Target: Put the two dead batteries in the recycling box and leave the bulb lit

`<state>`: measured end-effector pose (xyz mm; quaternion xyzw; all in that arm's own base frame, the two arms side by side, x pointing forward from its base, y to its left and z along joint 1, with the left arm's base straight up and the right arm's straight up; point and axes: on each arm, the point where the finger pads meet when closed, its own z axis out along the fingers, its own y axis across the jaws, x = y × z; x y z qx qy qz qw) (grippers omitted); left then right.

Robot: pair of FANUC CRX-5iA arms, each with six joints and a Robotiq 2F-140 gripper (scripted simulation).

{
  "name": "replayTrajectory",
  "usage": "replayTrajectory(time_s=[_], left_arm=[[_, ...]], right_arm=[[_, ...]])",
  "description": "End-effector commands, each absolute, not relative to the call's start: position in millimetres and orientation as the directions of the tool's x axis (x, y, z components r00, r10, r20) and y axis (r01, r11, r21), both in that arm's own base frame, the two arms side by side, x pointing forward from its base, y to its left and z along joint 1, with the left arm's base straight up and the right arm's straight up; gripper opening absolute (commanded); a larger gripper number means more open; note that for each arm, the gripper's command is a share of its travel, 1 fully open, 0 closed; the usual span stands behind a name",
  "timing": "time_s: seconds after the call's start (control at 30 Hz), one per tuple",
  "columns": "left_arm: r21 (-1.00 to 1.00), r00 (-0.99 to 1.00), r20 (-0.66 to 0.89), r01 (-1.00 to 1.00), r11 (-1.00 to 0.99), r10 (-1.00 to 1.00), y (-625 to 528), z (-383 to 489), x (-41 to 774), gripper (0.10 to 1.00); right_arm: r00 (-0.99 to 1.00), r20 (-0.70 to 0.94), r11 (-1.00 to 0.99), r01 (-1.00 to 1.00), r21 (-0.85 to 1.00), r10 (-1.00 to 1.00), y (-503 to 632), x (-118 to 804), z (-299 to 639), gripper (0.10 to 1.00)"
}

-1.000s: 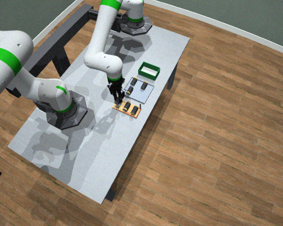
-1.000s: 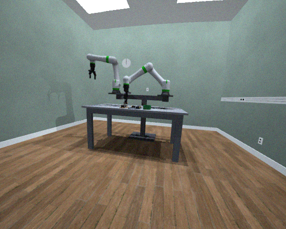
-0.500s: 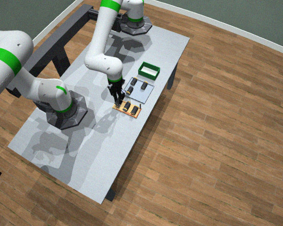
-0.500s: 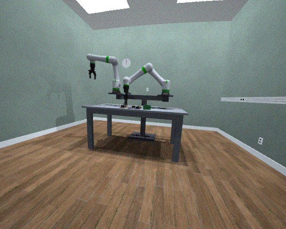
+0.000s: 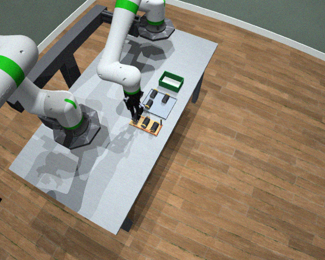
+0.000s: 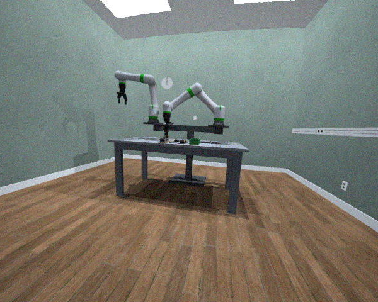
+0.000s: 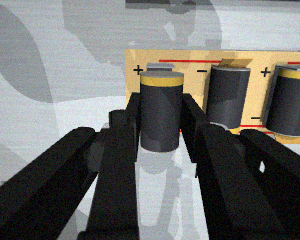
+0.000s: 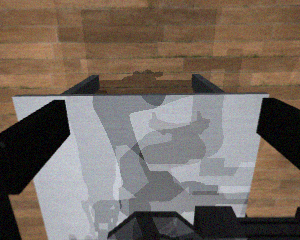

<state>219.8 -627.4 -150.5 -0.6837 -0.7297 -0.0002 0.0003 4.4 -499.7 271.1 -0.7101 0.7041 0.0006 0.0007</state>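
Left jaws [image 5: 135, 121] [image 6: 166, 139] point down, gripping battery [image 7: 160, 112].

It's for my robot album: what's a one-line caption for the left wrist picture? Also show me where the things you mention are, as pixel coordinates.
Left tool [image 7: 160, 112] grips a battery [image 7: 160, 117].

Six dark batteries with yellow bands are occupying my workspace: three lying on the gray tray [image 5: 168, 111], two seated in the wooden holder board [image 5: 132, 123] [image 7: 132, 57], one [image 7: 161, 112] hanging over its end; the green recycling box [image 5: 168, 86] [image 6: 194, 141] is standing upright, empty.
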Motion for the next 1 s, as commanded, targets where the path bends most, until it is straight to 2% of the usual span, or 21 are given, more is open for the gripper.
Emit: replayTrajectory(time_s=[0.0,0.97], left_arm=[[0.001,-0.065,-0.002,0.998,0.065,0.998,-628.6,-149.0,220.3,0.244],[0.001,-0.065,-0.002,0.998,0.065,0.998,-628.6,-157.8,220.3,0.244]], right_arm=[[0.009,0.000,-0.009,-1.000,0.000,-1.000,-500.0,4.3,272.0,1.000],[0.009,0.000,-0.009,-1.000,0.000,-1.000,-500.0,4.3,272.0,1.000]])
